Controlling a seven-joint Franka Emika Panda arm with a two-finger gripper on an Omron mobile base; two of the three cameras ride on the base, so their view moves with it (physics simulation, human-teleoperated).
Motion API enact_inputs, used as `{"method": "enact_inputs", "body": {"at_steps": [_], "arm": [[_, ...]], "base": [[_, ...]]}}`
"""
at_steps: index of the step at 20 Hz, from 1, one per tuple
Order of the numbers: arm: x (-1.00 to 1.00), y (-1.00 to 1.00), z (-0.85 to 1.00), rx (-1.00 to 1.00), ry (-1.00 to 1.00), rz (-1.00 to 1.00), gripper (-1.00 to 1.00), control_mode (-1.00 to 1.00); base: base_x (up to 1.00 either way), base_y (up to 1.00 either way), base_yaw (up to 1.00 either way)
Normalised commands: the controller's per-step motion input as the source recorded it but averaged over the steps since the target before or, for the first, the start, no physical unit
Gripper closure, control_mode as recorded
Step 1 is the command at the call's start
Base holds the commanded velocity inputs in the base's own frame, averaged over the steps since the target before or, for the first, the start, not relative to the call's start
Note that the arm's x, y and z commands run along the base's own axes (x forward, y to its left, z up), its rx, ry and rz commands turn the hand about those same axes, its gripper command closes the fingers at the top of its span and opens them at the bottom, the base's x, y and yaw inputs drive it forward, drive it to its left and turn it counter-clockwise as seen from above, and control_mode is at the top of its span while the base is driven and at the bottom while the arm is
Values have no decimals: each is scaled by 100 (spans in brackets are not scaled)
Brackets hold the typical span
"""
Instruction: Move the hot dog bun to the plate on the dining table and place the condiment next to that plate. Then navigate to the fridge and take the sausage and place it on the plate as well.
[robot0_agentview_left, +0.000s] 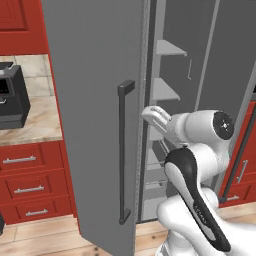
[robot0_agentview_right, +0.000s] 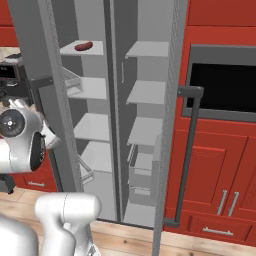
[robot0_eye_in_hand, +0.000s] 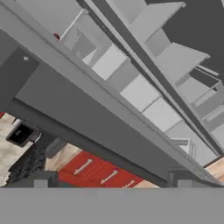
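Hand view: sausage (robot0_eye_in_hand: 56, 36) mostly door-hidden.

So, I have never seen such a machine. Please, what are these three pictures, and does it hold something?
It is a white robot arm on a driving base, in a rendered kitchen. Two pictures come from cameras on the base, behind the arm to its left and right. The third looks along the hand, so it appears tilted. Ahead stands a grey fridge with its doors open. A reddish-brown sausage lies on an upper shelf. The gripper's fingertips stand wide apart and hold nothing.
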Motion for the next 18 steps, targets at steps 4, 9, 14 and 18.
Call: {"method": "enact_inputs", "body": {"at_steps": [4,9,14,18], "arm": [[0,-68,17,31,21,0,-100,-100],[10,-61,0,26,15,5,-100,-100],[63,-29,-7,17,13,12,-100,-100],[92,-1,-13,13,11,14,-100,-100]], "base": [[0,0,0],[0,0,0],[0,0,0],[0,0,0]]}}
